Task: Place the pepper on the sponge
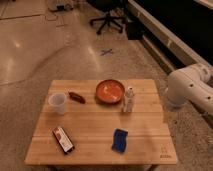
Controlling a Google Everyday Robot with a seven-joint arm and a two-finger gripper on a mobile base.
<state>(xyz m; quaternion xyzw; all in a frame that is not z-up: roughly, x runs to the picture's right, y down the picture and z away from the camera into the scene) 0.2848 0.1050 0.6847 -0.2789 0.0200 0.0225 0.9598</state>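
Wooden tabletop [95, 125] on a polished floor. The pepper [76, 97] lies upper left beside a cup [57, 103], well apart from the sponge [119, 140] at lower centre, so the placing remains. Only the arm [187, 90] shows clearly at right; the gripper is hard to make out, but it is part open.

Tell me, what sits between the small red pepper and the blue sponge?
Nothing: in the camera view, only bare wooden table separates the pepper from the sponge. The gripper is hard to make out; only the arm shows clearly beside the table.
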